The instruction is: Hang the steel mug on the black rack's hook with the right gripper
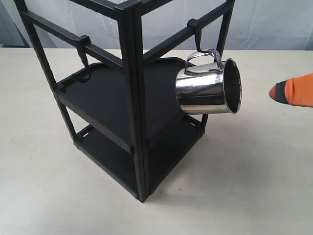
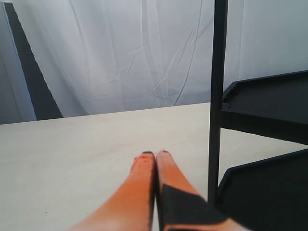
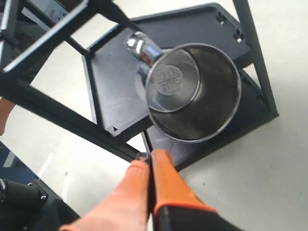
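Steel mug (image 1: 208, 87) hangs by handle from hook (image 1: 198, 38) on black rack (image 1: 133, 98), mouth toward right gripper (image 3: 147, 158). Gripper beside mug, apart, fingers pressed together, empty.

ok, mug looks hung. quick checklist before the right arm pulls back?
1. Mug handle over the hook: ok, it hangs tilted from the crossbar hook with its mouth facing the right gripper.
2. Right gripper clear of the mug: ok, there is a gap between them in the exterior view.
3. Right gripper empty: ok, its fingers are shut on nothing.
4. Handle fully seated past the hook tip: cannot tell, the tip is hidden.
5. Rack standing upright: ok.
6. Left gripper out of the way: ok, shut, held well above the table beside the rack post.
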You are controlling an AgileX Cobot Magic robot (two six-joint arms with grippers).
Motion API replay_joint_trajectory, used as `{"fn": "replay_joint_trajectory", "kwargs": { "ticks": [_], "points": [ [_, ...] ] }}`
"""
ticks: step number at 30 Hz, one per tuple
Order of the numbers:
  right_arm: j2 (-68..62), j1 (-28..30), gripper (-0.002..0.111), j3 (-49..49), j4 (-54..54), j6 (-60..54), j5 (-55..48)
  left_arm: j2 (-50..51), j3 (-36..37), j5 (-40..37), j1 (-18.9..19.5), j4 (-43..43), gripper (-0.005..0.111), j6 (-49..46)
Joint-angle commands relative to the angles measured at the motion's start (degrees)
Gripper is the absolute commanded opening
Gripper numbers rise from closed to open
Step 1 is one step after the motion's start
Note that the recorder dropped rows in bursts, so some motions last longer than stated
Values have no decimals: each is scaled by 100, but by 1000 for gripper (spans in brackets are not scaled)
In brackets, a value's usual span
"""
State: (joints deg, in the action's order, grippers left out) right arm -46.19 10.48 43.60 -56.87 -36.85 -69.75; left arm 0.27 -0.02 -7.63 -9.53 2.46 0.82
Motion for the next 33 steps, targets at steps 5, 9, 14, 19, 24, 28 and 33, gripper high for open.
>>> {"fn": "replay_joint_trajectory", "kwargs": {
  "ticks": [5, 9, 14, 19, 24, 28, 33],
  "points": [
    [961, 18, 0, 17, 19, 14, -21, -27, 2, 30, -27, -8, 2, 14],
    [1079, 18, 0, 17, 8, 14, -21, -27, 2, 30, -27, -8, 2, 14],
    [1103, 18, 0, 17, -64, 110, -21, -27, 2, 30, -27, -8, 2, 14],
    [1605, -55, 0, -175, 6, -274, 828, -27, 2, 30, -27, -8, 2, 14],
    [2611, -217, 0, -1085, 6, -1202, 2475, -27, 2, 30, -27, -8, 2, 14],
    [3538, -258, 0, -1945, 6, -1557, 3357, -27, 2, 30, -27, -8, 2, 14],
    [4619, -258, 0, -3055, 19, -1597, 4477, -27, 2, 30, -27, 5, 2, 14]
  ]
}}
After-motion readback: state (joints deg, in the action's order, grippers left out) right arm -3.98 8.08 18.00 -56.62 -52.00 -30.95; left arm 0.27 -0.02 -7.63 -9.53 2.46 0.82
